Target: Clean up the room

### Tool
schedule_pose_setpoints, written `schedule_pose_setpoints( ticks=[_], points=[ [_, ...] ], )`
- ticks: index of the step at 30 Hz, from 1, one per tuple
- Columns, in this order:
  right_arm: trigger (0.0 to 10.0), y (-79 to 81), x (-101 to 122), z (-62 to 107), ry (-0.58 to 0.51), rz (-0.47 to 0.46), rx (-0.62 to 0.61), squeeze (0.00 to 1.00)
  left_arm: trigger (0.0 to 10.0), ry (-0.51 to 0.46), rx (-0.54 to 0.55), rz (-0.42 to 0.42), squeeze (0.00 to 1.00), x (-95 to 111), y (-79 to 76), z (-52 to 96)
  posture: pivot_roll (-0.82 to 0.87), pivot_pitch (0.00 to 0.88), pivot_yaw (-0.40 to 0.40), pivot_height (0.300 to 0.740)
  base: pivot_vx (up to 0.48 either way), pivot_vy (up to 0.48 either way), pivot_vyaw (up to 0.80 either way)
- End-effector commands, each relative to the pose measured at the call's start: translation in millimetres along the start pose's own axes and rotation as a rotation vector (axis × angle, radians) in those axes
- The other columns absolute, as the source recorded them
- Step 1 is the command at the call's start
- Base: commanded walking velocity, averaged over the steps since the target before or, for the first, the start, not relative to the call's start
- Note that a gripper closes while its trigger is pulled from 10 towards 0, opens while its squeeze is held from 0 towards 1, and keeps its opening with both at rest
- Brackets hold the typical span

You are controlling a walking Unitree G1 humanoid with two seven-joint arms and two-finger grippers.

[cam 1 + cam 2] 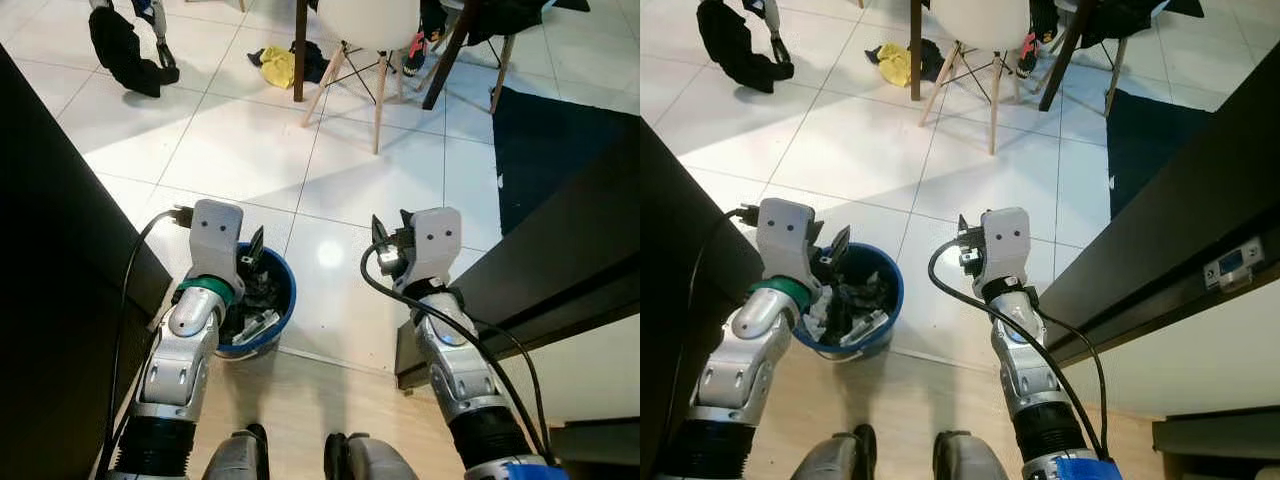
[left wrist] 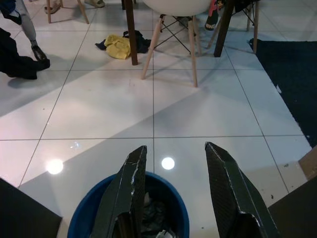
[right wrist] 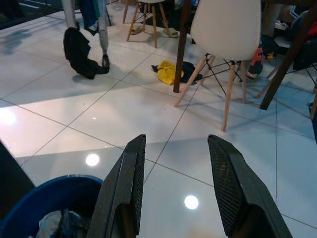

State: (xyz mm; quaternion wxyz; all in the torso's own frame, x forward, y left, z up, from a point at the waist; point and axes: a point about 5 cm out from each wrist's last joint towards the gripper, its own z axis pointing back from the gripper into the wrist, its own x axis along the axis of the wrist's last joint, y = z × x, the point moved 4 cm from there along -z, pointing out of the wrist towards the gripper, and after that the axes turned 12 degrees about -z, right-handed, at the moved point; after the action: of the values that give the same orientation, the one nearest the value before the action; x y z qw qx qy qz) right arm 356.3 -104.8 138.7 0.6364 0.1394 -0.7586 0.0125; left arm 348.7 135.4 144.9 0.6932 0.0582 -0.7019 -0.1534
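The white floor [image 1: 250, 150] in the middle is wide open, so a gripper could reach far ahead with nothing in the way. Near the robot, a blue bin [image 1: 278, 322] full of stuff sits on the left beside a tall black wall [image 1: 50, 250], and a black door frame blocks the right. Far off stand a white chair [image 1: 368, 30] with wooden legs, a yellow cloth [image 1: 279, 66] and a black cloth [image 1: 125, 52].

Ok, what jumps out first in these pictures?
The blue bin, full of trash, sits on the tiles right under the open left end effector. Farther off, a yellow cloth lies by the white chair, and a black garment lies to the far left.
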Motion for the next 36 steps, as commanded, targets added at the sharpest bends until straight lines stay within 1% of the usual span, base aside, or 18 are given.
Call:
schedule_pose_setpoints(
  ticks=[1,16,36],
  points=[
    [10.0,-3.3,-8.4,4.5,0.027,-0.001,-0.015,0.0,10.0,0.027,-0.006,-0.003,0.0,-8.9,-2.8,2.3,-0.02,0.113,0.005,0.74,-0.48,0.0,0.0],
    [10.0,-3.6,-8.6,4.3,0.027,0.0,-0.018,0.0,10.0,0.03,-0.007,0.004,0.0,-9.4,-2.9,1.8,-0.02,0.111,0.006,0.74,-0.453,0.0,0.0],
    [10.0,-4.3,-8.8,4.2,0.028,0.002,-0.023,0.0,10.0,0.026,-0.009,0.009,0.0,-8.4,-3.2,1.0,-0.02,0.109,0.009,0.74,-0.375,0.0,0.0]
  ],
)
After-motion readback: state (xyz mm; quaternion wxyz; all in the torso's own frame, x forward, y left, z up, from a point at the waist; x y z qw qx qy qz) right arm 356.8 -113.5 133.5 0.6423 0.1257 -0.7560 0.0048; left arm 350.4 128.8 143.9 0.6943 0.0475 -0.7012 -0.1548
